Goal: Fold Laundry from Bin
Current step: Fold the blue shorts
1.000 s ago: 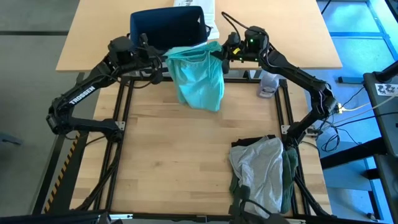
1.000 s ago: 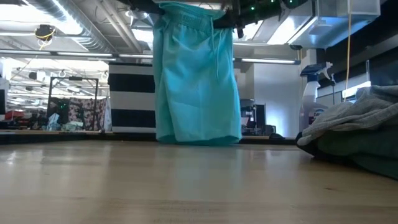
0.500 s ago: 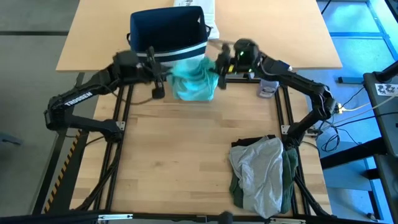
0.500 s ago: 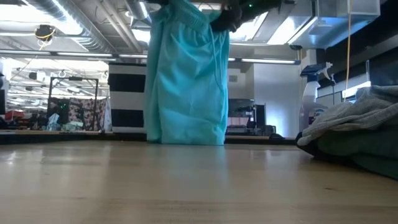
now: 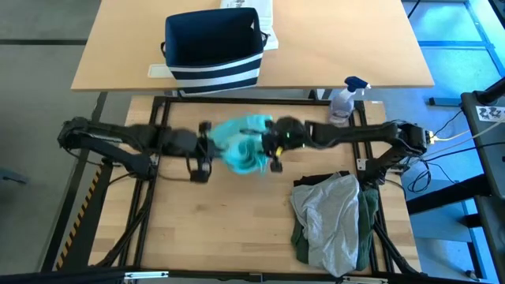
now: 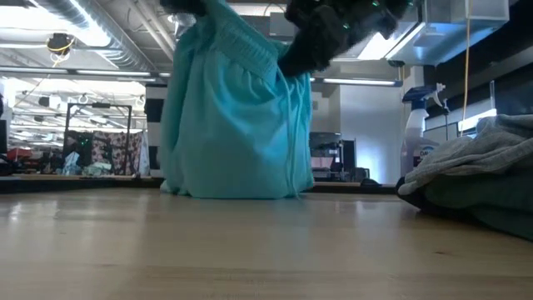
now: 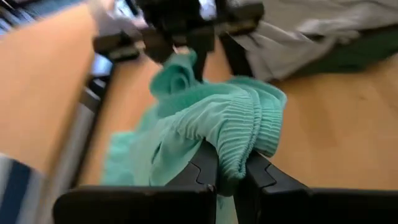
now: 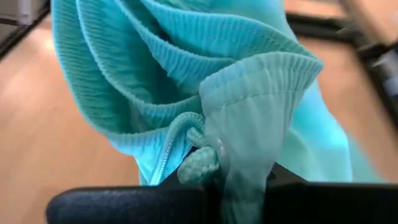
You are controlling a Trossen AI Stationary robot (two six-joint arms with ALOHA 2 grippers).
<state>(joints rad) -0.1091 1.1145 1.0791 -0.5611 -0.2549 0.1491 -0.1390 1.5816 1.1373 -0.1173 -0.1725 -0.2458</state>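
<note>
Left tool [image 7: 227, 177] and right tool [image 8: 233, 186] pinching ribbed teal shorts [image 5: 241, 146], soft bunched folds, braided drawstring [image 8: 196, 163].

No readable text, label, brand, number or sign on the shorts. Faint, illegible dark print on the white printed box [image 5: 251, 6] behind the bin, far beyond the fingers.
</note>
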